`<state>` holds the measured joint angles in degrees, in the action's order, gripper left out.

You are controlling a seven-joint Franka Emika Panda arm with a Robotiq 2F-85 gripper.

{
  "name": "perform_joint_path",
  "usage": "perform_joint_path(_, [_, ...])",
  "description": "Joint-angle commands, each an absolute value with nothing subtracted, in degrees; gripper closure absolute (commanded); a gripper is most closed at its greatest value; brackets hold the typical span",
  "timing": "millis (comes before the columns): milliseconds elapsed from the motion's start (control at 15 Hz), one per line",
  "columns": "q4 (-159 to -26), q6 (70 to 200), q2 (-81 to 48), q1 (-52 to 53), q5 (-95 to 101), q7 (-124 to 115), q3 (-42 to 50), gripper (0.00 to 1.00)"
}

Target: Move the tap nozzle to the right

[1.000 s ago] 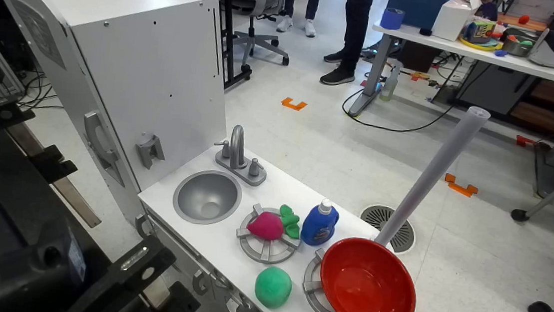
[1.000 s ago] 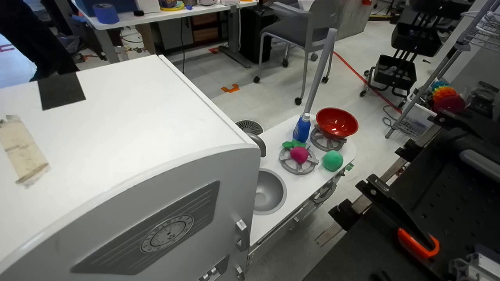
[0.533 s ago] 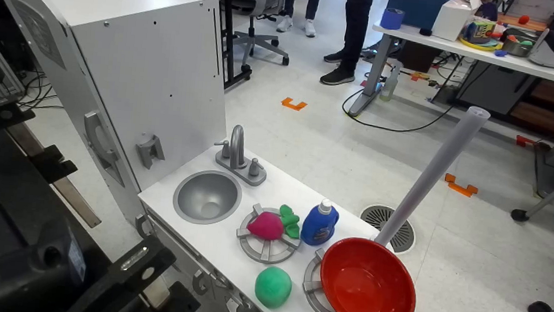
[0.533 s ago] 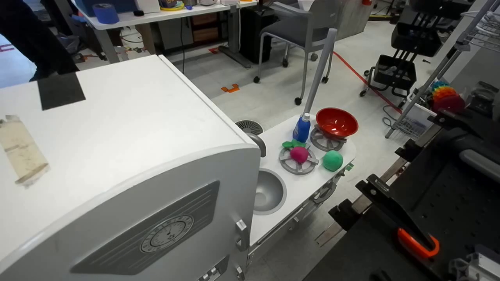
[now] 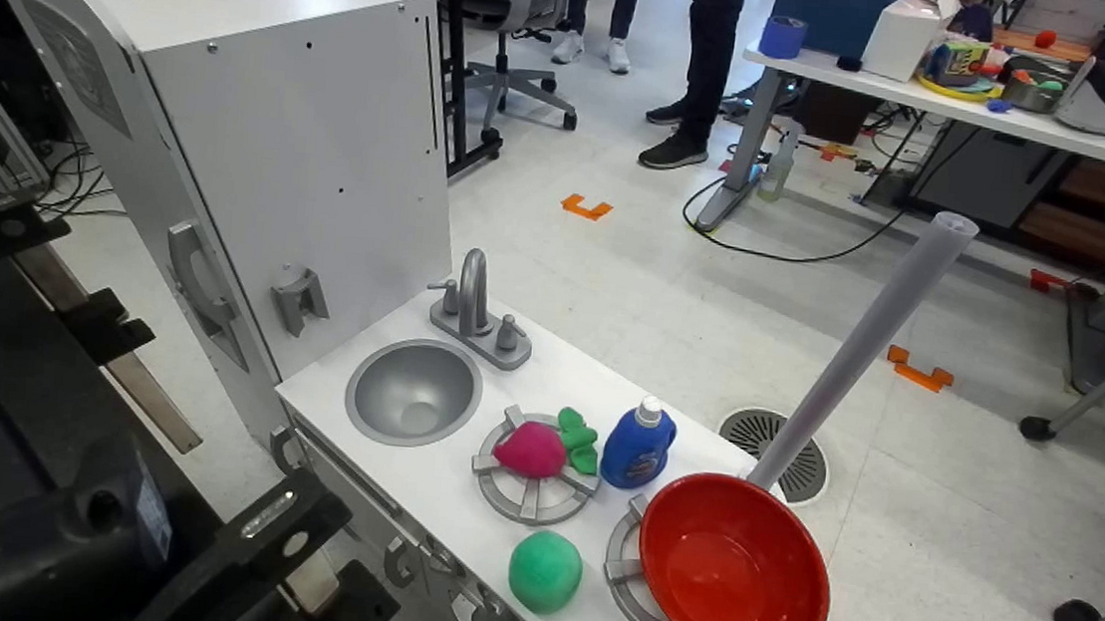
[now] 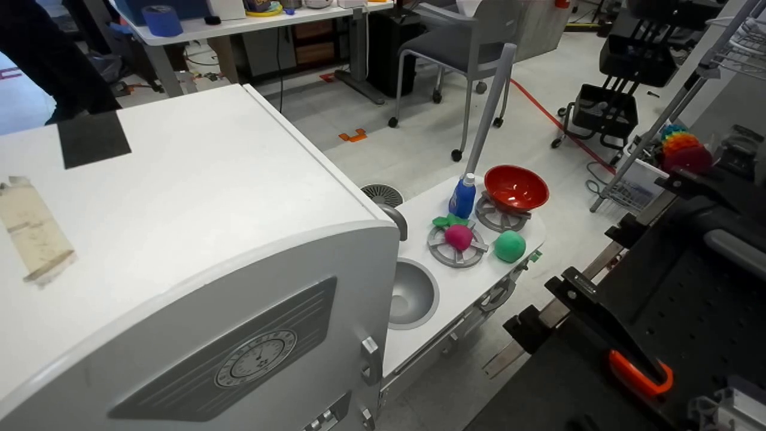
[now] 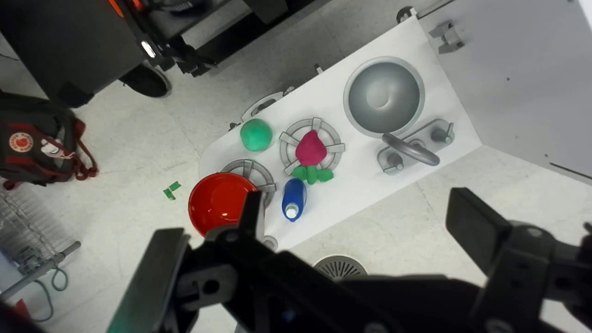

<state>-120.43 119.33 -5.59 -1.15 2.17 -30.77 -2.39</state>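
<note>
Well, tap nozzle [image 7: 410, 149] on white countertop [image 7: 354, 180], pale floor [image 5: 595, 284] beyond.

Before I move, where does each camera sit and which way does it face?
Wrist view: above the counter, looking down; the tool shows at the bottom, open.
An exterior view: high in front, facing the sink and tap; no arm or tool visible.
An exterior view: high at the cabinet end, looking past it along the counter, the tap partly hidden; no arm or tool visible.
Both exterior views share the sink, tap and bowl.
</note>
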Motion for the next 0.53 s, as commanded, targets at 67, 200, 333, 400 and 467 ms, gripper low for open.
perform_joint_path(67, [-106.84,120.62,-24.36,3.39,10.68,-41.08,0.69,0.00])
perform_joint_path(200, [-101.50,119.03,-32.19,5.51,13.51,-44.98,3.28,0.00])
perform_joint_path(333, [-96.54,119.42,-39.81,6.23,12.30,-45.99,4.76,0.00])
perform_joint_path(400, [-93.83,119.27,-43.74,6.39,11.19,-45.83,5.17,0.00])
perform_joint_path(467, [-91.10,119.42,-47.19,7.17,11.83,-46.38,6.15,0.00])
